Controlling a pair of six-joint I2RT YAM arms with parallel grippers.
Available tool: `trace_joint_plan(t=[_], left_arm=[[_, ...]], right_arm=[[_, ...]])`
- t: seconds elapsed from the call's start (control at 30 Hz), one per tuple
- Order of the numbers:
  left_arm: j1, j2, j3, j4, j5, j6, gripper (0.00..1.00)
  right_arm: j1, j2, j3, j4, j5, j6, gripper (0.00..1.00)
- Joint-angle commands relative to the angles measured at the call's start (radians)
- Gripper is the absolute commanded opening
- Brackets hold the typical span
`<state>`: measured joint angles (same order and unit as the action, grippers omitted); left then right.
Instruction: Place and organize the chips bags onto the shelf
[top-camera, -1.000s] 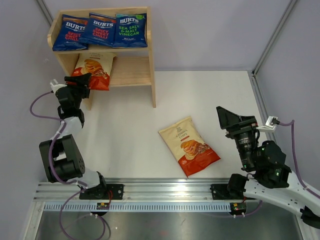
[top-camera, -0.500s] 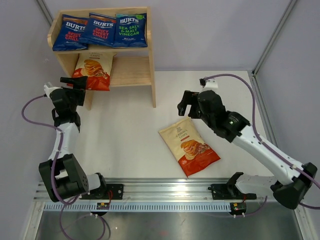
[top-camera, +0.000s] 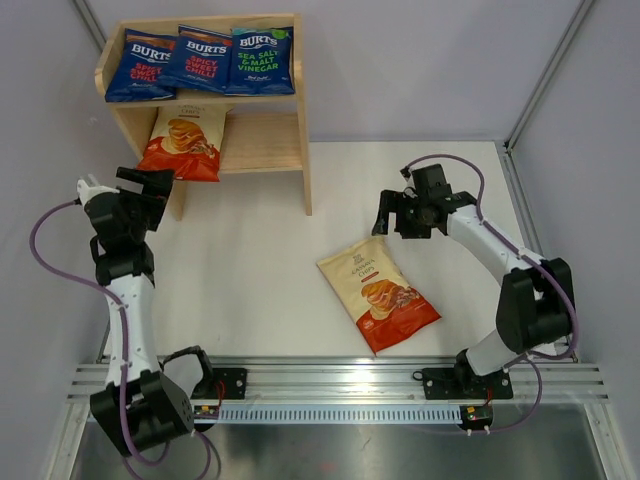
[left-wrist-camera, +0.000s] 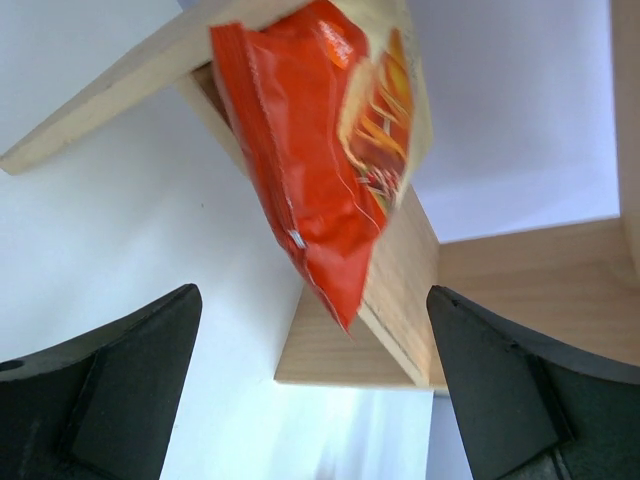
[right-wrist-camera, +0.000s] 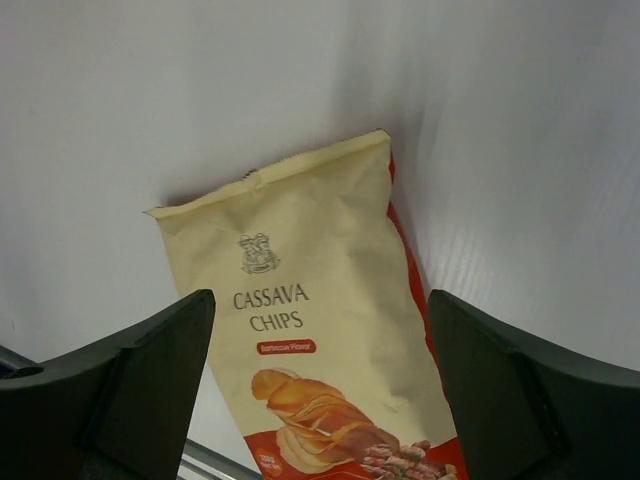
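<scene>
On my far left, the left tool (top-camera: 155, 190) hangs above the desk (top-camera: 250, 280), just in front of the left side panel of the shelf (top-camera: 265, 140). Its jaws are released and spread wide, with nothing between them. Its wrist camera shows me both dark fingers (left-wrist-camera: 110, 390) framing the wooden edge of the lower tier. On the top tier, three BURTS bags lie in a row, slightly overlapping: the left blue bag (top-camera: 140, 65), the middle blue bag (top-camera: 205, 58) and the green-topped blue bag (top-camera: 262, 60) at the right end. Below them, the shelved cream bag (top-camera: 183, 140) lies at the left end of the lower tier, and its red-orange bottom hangs out over the front edge. The right half of that tier is bare wood. Further right, well apart from the shelf, the loose cream bag (top-camera: 378, 292) lies flat on the desk, picture side up, with its cream top end toward the shelf and its red bottom toward me. The right tool (top-camera: 398, 218) hovers just beyond that top end, also released. Through its wrist camera I see its fingers (right-wrist-camera: 520, 390) wide apart on either side of the "Cassava Chips" print, gripping nothing.
</scene>
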<state>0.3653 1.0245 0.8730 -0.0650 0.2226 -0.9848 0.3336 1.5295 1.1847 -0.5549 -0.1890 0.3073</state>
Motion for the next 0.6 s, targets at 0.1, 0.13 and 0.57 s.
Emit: trace_joint_plan(t=[0.1,0.13,0.57], left_arm=[[-0.022,-0.153,0.014,-0.14,0.179,0.175,0.99],[-0.041,-0.164,0.009,-0.139,0.237,0.207,0.99],[-0.554,-0.251,-0.104,-0.206,0.239,0.36,0.99]], right_arm=[[-0.162,0.152,-0.074,0.154,-0.377,-0.051,0.91],[-0.165,0.162,-0.08,0.164,-0.406,-0.051,0.9],[-0.163,0.333,-0.172,0.259,-0.451,-0.034,0.8]])
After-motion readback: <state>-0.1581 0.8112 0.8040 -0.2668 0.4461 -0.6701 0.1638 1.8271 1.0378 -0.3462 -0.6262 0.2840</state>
